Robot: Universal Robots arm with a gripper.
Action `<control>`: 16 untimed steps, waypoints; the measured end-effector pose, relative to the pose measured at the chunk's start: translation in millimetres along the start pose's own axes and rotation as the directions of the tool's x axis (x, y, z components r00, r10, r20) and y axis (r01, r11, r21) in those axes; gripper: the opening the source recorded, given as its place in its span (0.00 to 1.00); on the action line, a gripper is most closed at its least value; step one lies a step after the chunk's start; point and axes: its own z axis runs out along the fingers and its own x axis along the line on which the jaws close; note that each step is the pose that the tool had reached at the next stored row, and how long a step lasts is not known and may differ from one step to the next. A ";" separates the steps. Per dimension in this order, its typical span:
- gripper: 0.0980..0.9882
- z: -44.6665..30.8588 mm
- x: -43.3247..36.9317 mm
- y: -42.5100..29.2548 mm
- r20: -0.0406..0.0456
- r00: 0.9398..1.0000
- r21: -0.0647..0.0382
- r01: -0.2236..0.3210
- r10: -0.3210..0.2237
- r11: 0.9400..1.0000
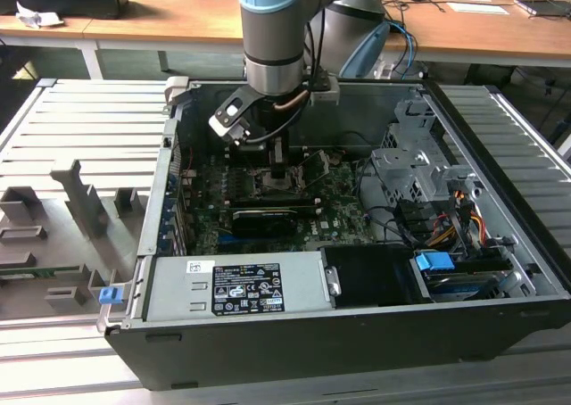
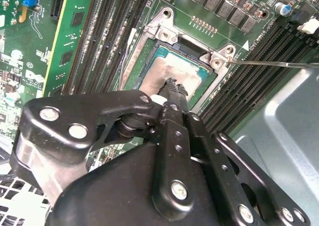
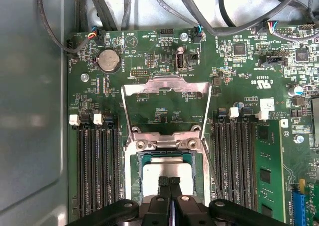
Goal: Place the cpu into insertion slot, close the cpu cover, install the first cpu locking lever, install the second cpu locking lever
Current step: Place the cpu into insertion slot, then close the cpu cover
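My gripper (image 3: 169, 181) has its jaws pinched together on nothing, with the fingertips (image 2: 178, 89) at the top face of the cpu (image 2: 169, 69); I cannot tell whether they touch it. The chip lies flat in the insertion slot (image 3: 135, 173). The cpu cover (image 3: 167, 88) stands open, tilted up behind the slot, and a thin locking lever (image 2: 279, 64) juts out beside it. In the exterior view the arm (image 1: 275, 39) hangs over the motherboard (image 1: 343, 213) inside the open computer case (image 1: 401, 338).

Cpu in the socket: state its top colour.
The small flat square cpu is pale tan-silver, clearest in the second wrist view.
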 end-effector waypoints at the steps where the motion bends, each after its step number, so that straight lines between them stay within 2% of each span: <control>1: 0.01 -0.4 0.0 0.0 0.000 1.000 0.000 0.000 0.000 1.000; 5: 0.01 -2.5 0.1 0.3 0.000 1.000 0.000 0.000 0.000 1.000; 7: 0.01 -2.3 0.2 4.6 0.000 1.000 0.005 0.000 0.000 1.000; 8: 0.01 -3.0 0.2 4.6 0.000 1.000 0.006 0.000 0.000 1.000; 11: 0.01 -8.7 0.3 5.1 0.000 1.000 0.006 0.000 0.000 1.000; 12: 0.01 -13.2 0.4 5.5 0.000 1.000 0.006 0.000 0.000 1.000; 16: 0.01 -19.6 0.6 6.0 0.000 1.000 0.007 0.000 0.000 1.000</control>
